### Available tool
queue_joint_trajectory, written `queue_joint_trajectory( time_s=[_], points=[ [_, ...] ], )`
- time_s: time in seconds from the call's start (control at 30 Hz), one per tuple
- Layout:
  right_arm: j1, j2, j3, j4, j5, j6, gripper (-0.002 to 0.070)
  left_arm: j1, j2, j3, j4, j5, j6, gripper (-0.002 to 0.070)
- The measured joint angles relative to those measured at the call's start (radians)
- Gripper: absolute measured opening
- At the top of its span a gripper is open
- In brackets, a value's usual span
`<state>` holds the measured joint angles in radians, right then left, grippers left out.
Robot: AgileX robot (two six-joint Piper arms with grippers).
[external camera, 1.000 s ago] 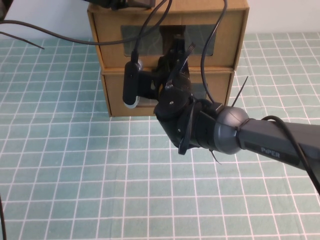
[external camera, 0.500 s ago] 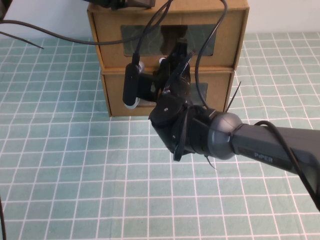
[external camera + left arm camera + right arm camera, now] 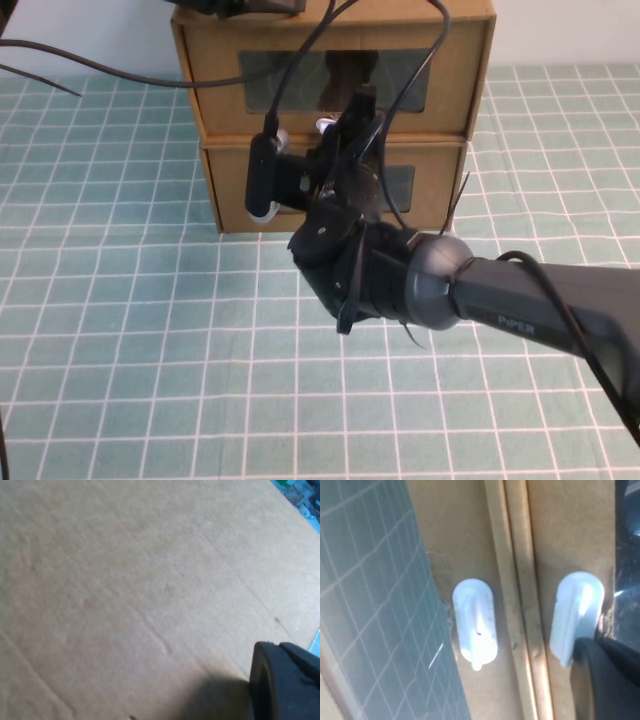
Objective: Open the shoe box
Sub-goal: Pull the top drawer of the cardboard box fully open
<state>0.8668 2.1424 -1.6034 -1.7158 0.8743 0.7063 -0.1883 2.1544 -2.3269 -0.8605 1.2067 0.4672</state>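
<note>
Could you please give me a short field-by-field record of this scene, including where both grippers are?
Surface: green gridded mat
Boxes: two brown cardboard shoe boxes with front windows, upper box stacked on lower box; both appear closed
Handles: white plastic handle on the upper box's front; second white handle on the lower box's front
Right gripper: shut, at the boxes' front beside the upper box's handle; whether it grips it is unclear
Left gripper: against the upper box's cardboard top

High view angled down, both wrist views close against shoe boxes (image 3: 225, 190)
</note>
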Motion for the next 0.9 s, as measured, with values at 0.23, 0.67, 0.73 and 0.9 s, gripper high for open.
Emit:
queue_joint_trajectory(
  time_s=[0.23, 0.67, 0.73, 0.9],
  points=[
    [0.048, 0.009, 0.004, 0.035, 0.010, 0.025, -0.0011, 0.015, 0.006, 0.000, -0.022, 0.011, 0.011, -0.0008],
    [0.069, 0.033, 0.012, 0.067, 0.069, 0.030, -0.0010, 0.028, 0.013, 0.000, -0.046, 0.022, 0.024, -0.0008],
    [0.065, 0.033, 0.012, 0.068, 0.083, 0.019, 0.0000, 0.028, 0.013, 0.000, -0.048, 0.023, 0.025, -0.0008],
    [0.042, -0.009, 0.012, 0.074, 0.021, -0.133, 0.0108, 0.029, 0.013, 0.000, -0.053, 0.026, 0.027, -0.0008]
  ],
)
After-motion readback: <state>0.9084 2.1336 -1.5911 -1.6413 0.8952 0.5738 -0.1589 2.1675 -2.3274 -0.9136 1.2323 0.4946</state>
